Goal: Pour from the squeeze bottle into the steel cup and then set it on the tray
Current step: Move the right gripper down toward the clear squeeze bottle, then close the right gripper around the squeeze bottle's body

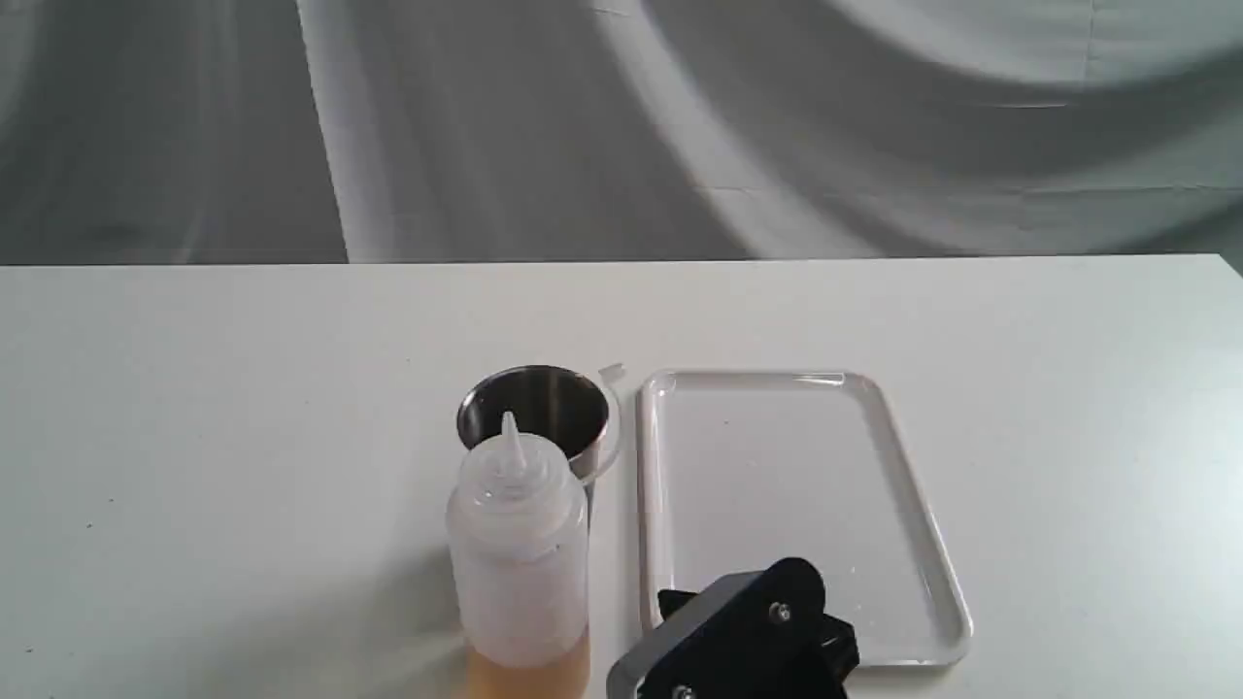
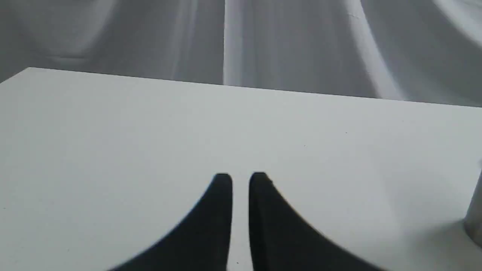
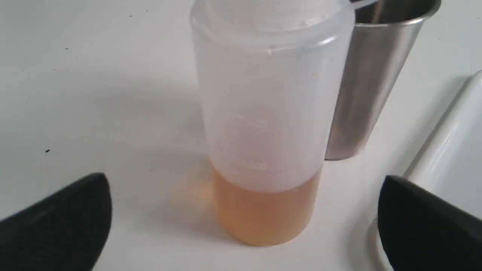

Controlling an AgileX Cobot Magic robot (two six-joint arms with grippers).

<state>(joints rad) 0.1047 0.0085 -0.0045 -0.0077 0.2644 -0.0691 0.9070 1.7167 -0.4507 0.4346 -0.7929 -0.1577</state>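
Note:
The squeeze bottle stands upright near the table's front edge, with amber liquid filling its lowest part. Right behind it is the steel cup, also upright. The white tray lies just right of both, with nothing on it. My right gripper is open, its fingers spread wide on either side of the squeeze bottle without touching it. Behind the bottle there I see the steel cup and the tray's rim. My left gripper is shut and holds nothing, well up over bare table.
The right arm's black wrist housing overlaps the tray's near corner in the exterior view. A sliver of the steel cup shows at the edge of the left wrist view. A grey draped cloth hangs behind the table's far edge.

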